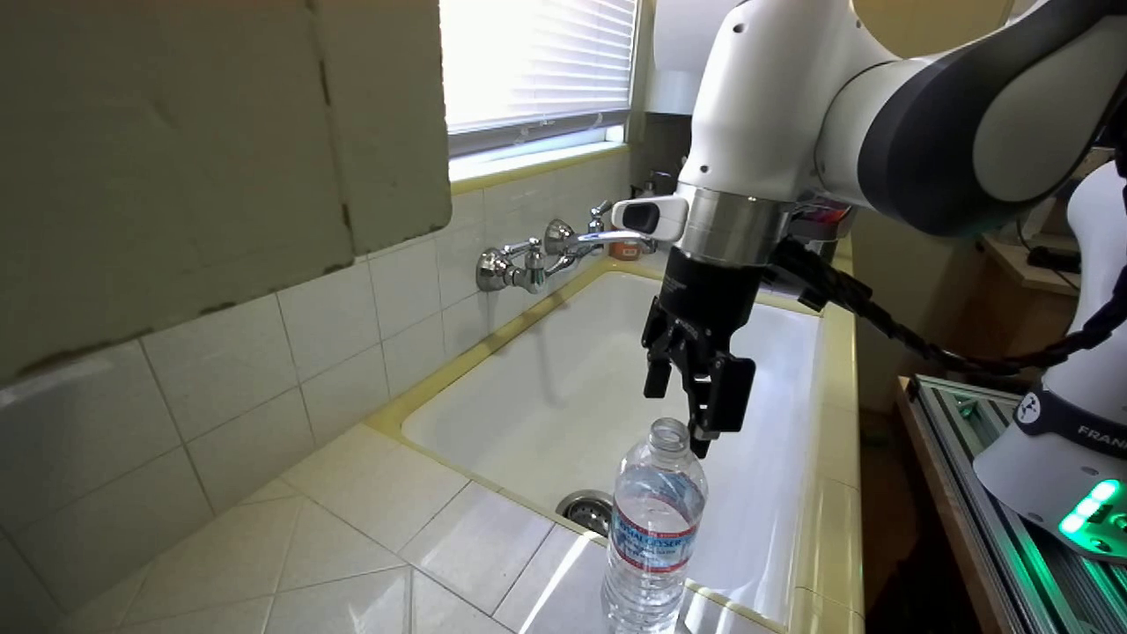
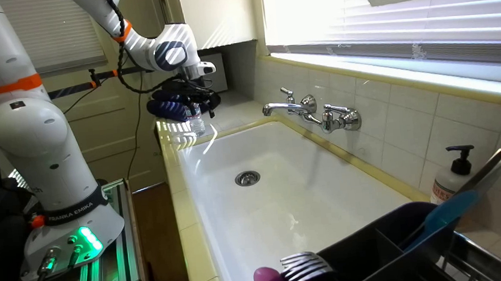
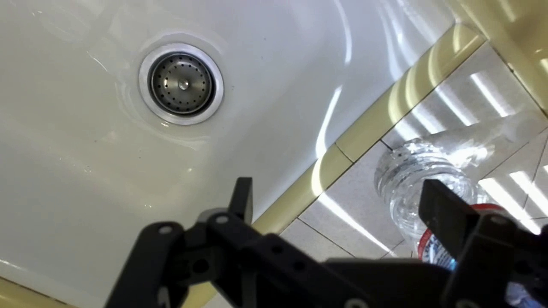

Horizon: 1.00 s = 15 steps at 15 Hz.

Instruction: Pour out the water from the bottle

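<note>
In both exterior views the window [image 1: 528, 62] is blown out by daylight; bright stripes are cast across the counter [image 3: 364, 192].

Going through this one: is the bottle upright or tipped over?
Upright: in an exterior view the bottle stands on the tiled counter with its neck pointing up.

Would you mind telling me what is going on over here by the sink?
A robot arm is at work by a sink; its job is to pour the water out of a bottle. At this moment its hand is open near the bottle and holds nothing. The bottle stands upright on the tiled counter at the sink's edge. Nothing is being poured, and I cannot tell from here how much water is inside.
</note>
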Available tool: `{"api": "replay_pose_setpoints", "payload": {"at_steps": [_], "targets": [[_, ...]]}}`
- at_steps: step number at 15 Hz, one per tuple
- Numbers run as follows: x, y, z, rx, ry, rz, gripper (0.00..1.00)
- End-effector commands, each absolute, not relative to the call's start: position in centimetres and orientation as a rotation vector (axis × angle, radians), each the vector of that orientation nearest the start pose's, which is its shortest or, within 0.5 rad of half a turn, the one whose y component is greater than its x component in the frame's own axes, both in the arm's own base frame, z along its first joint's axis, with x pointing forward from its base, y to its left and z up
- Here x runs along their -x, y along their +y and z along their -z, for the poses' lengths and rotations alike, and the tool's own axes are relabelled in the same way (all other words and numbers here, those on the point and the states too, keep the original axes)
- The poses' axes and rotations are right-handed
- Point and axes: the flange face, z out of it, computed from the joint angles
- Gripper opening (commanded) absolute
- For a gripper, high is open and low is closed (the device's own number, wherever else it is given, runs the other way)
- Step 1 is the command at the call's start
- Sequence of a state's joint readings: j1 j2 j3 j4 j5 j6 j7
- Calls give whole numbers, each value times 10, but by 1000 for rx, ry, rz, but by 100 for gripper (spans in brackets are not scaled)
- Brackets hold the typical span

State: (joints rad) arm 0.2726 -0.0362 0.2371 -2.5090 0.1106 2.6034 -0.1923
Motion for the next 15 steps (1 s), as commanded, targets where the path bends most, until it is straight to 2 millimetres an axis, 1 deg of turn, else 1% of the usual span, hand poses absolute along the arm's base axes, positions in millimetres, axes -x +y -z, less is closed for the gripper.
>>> {"api": "replay_pose_setpoints", "payload": {"at_steps": [1,9,15], "targets": [[-411,230,-308,2892,-1037,133,100],[-413,226,-306,2718,-1332,108,100],[-422,220,-302,2568,-1507,36,100]]}}
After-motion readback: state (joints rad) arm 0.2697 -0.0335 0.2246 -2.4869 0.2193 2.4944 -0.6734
